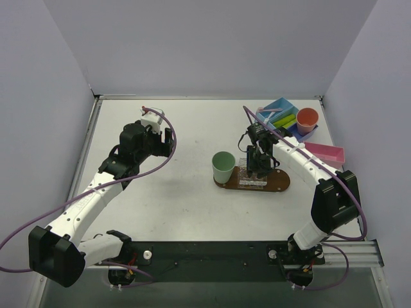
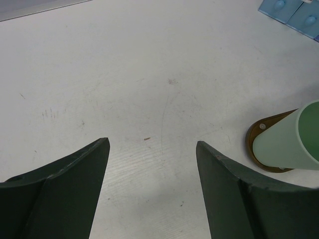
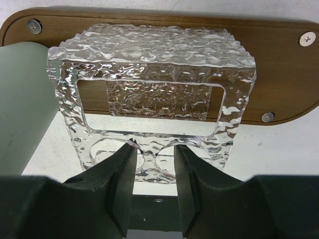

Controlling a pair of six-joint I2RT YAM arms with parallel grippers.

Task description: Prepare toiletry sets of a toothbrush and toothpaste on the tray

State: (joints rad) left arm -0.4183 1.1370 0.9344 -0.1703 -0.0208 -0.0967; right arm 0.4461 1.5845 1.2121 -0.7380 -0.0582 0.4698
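Note:
The dark brown oval tray (image 1: 282, 181) (image 3: 279, 59) lies right of centre. On it stands a clear rippled plastic holder (image 1: 252, 176) (image 3: 149, 55). My right gripper (image 1: 260, 168) (image 3: 153, 149) points down at the holder's near edge. It is open, with its fingers either side of the thin clear strip between two round holes and standing off that strip. Lime-green toothpaste tubes (image 1: 282, 120) lie in the blue bin (image 1: 280, 104), with a thin pale toothbrush (image 1: 268, 114) beside them. My left gripper (image 1: 168, 140) (image 2: 152, 144) hangs wide open over bare table, holding nothing.
A mint-green cup (image 1: 223, 167) (image 2: 286, 144) (image 3: 22, 99) stands on the tray's left end, close beside the holder. A coral cup (image 1: 307, 120) sits in the blue bin at the back right. A pink shallow box (image 1: 325, 153) lies by the right wall.

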